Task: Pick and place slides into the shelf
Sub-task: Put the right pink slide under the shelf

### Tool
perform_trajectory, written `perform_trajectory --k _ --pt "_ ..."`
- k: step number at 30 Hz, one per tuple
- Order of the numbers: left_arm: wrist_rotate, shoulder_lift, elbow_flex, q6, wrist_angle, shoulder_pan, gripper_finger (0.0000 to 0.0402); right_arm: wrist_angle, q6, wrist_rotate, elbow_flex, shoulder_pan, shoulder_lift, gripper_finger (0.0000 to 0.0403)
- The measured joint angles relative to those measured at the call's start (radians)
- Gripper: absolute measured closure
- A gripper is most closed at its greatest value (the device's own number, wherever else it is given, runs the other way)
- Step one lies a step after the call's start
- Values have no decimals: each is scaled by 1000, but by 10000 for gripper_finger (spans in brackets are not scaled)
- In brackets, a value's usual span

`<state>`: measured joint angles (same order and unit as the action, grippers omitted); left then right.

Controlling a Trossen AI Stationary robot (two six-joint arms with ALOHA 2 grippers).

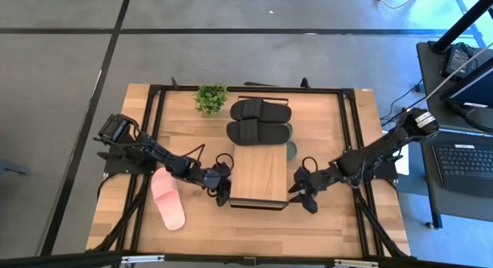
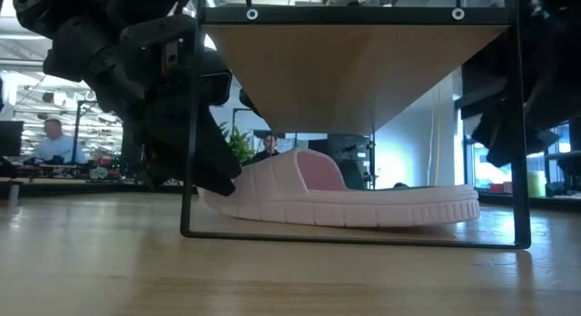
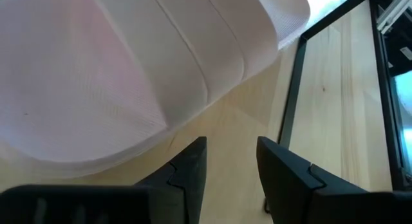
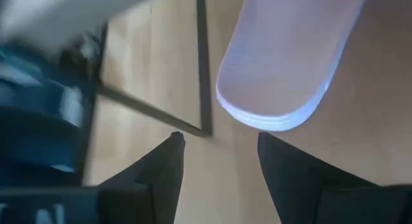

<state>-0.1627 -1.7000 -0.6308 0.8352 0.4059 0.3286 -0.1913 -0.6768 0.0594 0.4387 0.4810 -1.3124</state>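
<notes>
Pink slide going under the shelf, its mate waiting outside.

A pale pink foam slide [image 1: 168, 199] is lying left of the left gripper [image 1: 222, 192], jaws spread, empty; another pink slide [image 2: 345, 196] is sitting under the low wooden-topped, dark-framed shelf [image 1: 260, 175], seemingly released; right gripper [image 1: 306, 199], open, is flanking. Next: right gripper reaching for the slide under the shelf and closing.

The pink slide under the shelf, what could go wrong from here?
1. Both grippers, left and right, sit open right beside the shelf; a careless pull-back could bump its frame.
2. The pink slide under the shelf lies loose near the frame edge, so a brushing finger may drag it back out.
3. Its mate lies beside the left arm and could get swept away.
</notes>
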Motion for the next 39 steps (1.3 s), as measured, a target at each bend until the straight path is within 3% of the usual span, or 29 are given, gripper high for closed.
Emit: perform_trajectory --k 4,7,15,23,30,39 --pt "0 0 0 0 0 0 274 -3 201 107 18 22 -32 204" --pt "0 0 0 0 -1 0 274 -4 296 110 22 22 -50 204" --pt "0 0 0 0 -1 0 274 -10 264 106 22 22 -56 204" --pt "0 0 0 0 -2 0 274 -13 397 194 22 21 -56 204" --pt "0 0 0 0 -2 0 274 -39 528 165 23 26 -78 204" --pt "0 0 0 0 -7 2 274 -30 688 173 90 27 -197 206"
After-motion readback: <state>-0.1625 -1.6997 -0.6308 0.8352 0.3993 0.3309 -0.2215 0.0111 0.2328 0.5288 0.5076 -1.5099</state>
